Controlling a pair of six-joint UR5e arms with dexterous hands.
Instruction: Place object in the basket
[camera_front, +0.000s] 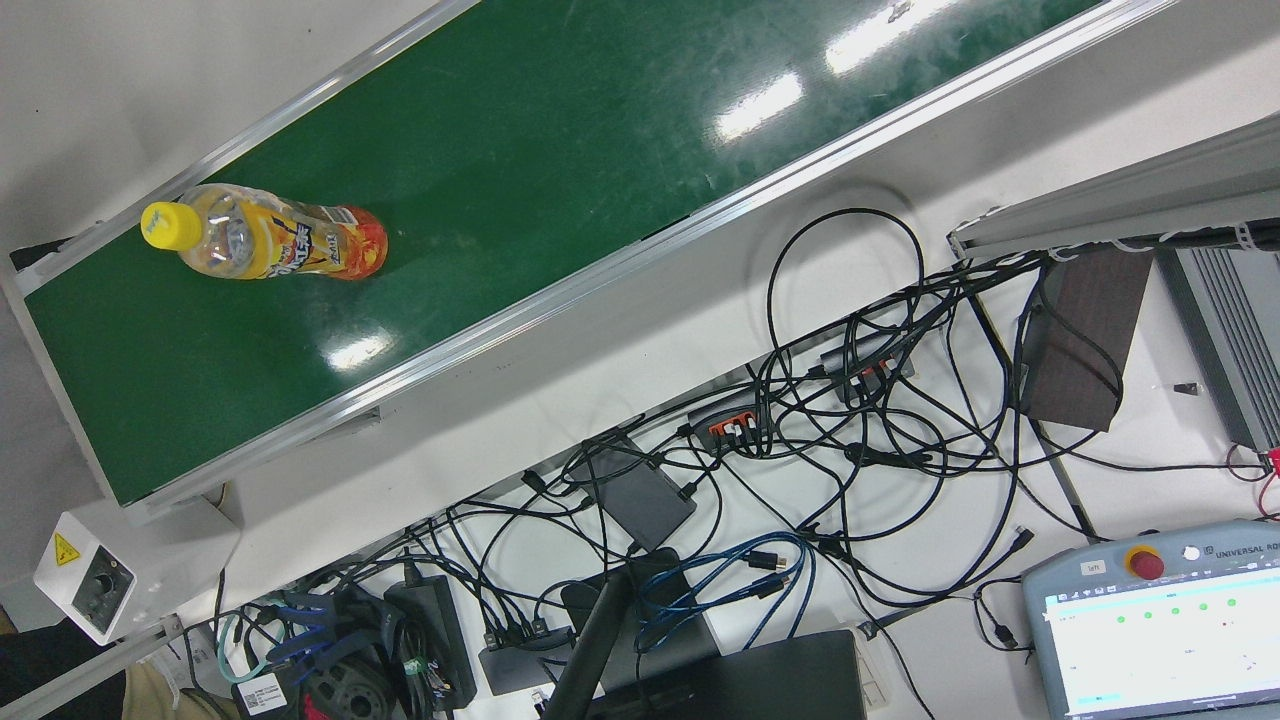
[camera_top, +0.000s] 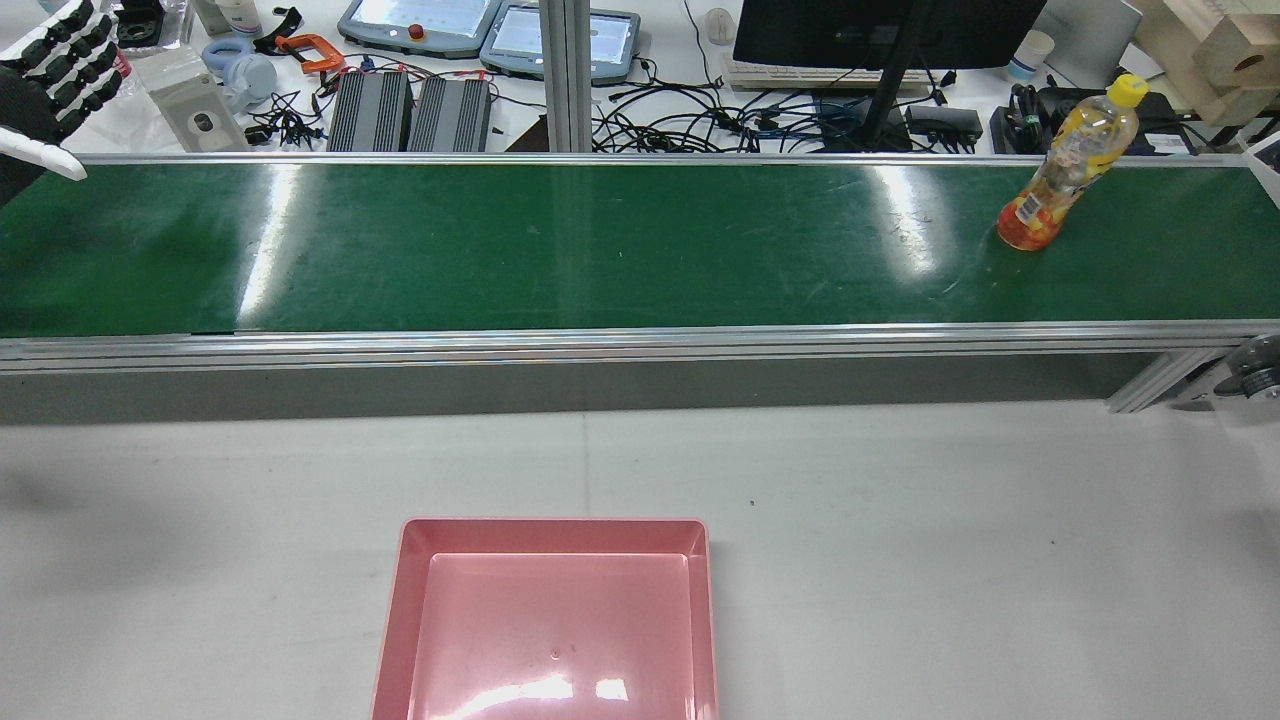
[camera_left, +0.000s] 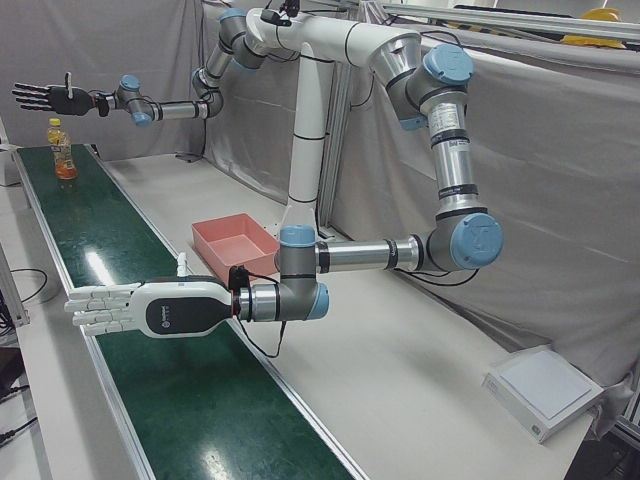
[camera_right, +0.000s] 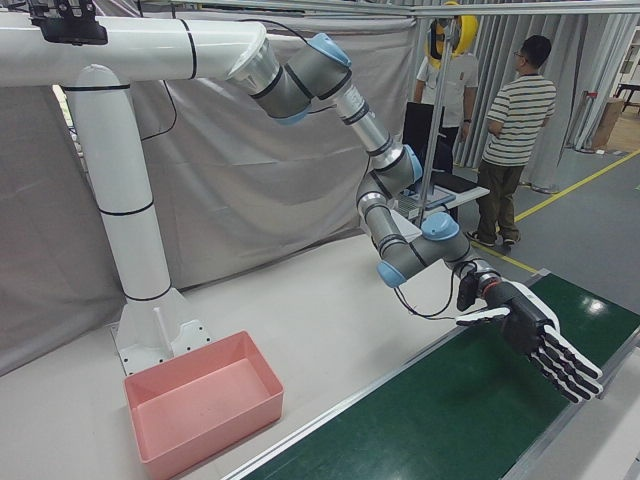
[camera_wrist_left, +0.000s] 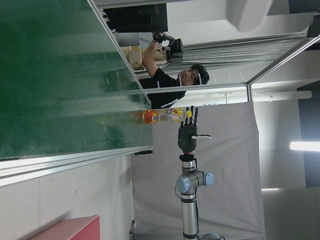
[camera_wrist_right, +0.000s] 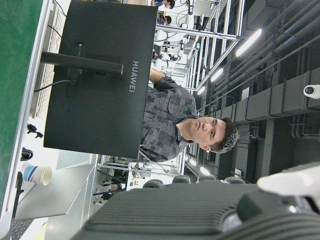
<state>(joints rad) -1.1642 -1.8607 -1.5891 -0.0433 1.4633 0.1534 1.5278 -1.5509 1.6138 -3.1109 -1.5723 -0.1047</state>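
Note:
A clear bottle (camera_top: 1065, 165) with a yellow cap and orange label stands upright on the green conveyor belt (camera_top: 600, 250) near its right end. It also shows in the front view (camera_front: 270, 240), the left-front view (camera_left: 63, 150) and the left hand view (camera_wrist_left: 162, 116). The pink basket (camera_top: 550, 522) sits empty on the white table in front of the belt. My left hand (camera_left: 150, 308) is open and flat over the belt's opposite end, far from the bottle; the rear view catches it at the top left (camera_top: 45, 70). My right hand (camera_left: 45, 97) is open, raised above and beyond the bottle.
Behind the belt are cables (camera_top: 700, 120), teach pendants (camera_top: 420, 20), a monitor (camera_top: 880, 30) and a metal post (camera_top: 565, 70). People stand past the station (camera_right: 515, 120). A white box (camera_left: 545, 390) lies on the table's corner.

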